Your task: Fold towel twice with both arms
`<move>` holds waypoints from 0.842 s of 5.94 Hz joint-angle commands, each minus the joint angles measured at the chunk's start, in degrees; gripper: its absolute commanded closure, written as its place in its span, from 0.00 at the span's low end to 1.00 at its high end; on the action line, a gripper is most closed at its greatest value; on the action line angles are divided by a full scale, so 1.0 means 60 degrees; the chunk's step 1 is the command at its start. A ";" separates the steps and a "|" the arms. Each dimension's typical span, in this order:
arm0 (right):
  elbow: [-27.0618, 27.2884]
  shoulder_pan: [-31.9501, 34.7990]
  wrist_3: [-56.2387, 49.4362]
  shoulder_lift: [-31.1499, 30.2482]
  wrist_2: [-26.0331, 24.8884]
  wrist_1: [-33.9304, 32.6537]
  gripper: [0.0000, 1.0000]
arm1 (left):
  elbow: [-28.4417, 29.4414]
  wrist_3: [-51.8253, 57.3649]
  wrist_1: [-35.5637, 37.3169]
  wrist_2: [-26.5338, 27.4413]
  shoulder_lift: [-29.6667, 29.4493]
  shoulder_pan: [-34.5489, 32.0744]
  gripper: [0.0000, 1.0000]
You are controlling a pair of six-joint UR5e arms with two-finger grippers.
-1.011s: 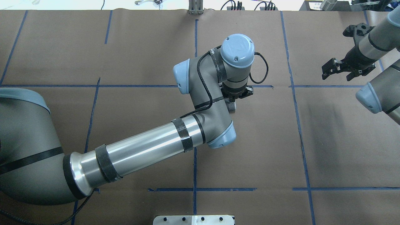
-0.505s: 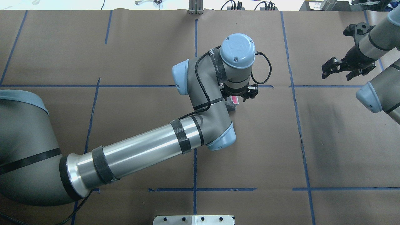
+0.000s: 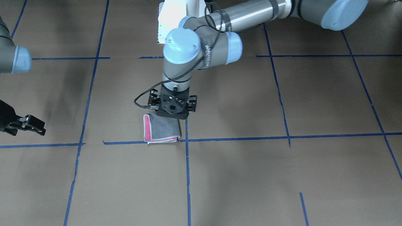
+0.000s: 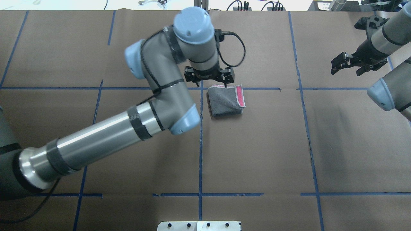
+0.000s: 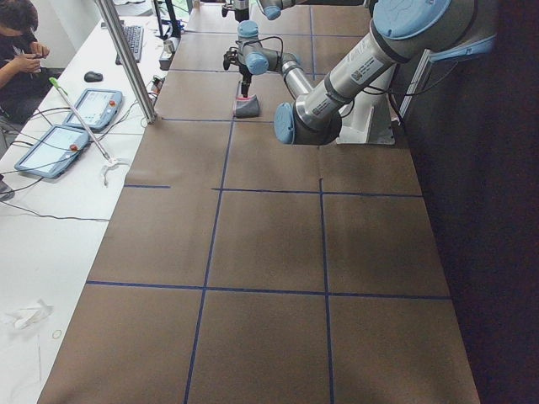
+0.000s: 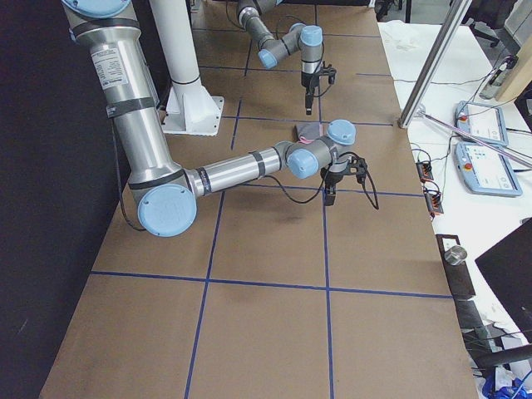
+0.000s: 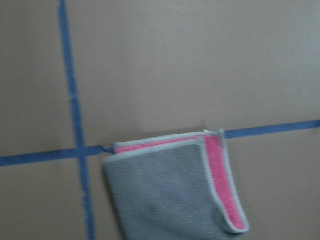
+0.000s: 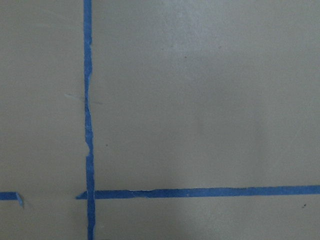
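Note:
The towel (image 4: 224, 102) lies folded in a small square on the table, grey face up, with a pink strip along its right and far edges. It also shows in the front view (image 3: 161, 128) and in the left wrist view (image 7: 170, 200). My left gripper (image 4: 208, 80) hangs over the towel's far left corner, pointing down, open and empty, clear of the cloth (image 3: 172, 110). My right gripper (image 4: 348, 65) is open and empty, far to the right above the table (image 3: 23, 125). The right wrist view shows only paper and tape.
Brown paper with blue tape lines (image 4: 200, 144) covers the table. A white base plate (image 4: 199, 225) sits at the near edge. A metal post (image 5: 126, 59) and tablets (image 5: 46, 147) stand on the operators' side, where a person (image 5: 17, 38) sits.
My left arm has swung away to the left and far side and off the towel, which now lies uncovered and folded. The right gripper has shifted slightly toward the far edge.

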 commanded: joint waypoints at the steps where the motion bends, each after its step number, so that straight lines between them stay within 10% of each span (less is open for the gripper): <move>1: 0.0312 0.0671 -0.1154 0.0017 0.0026 -0.0083 0.00 | -0.1932 0.1995 0.0460 -0.1475 0.2409 -0.1971 0.00; 5: 0.2107 0.2637 -0.6343 -0.0116 0.0100 -0.5252 0.00 | -0.2397 0.7022 0.1521 -0.3224 0.5541 -0.5390 0.00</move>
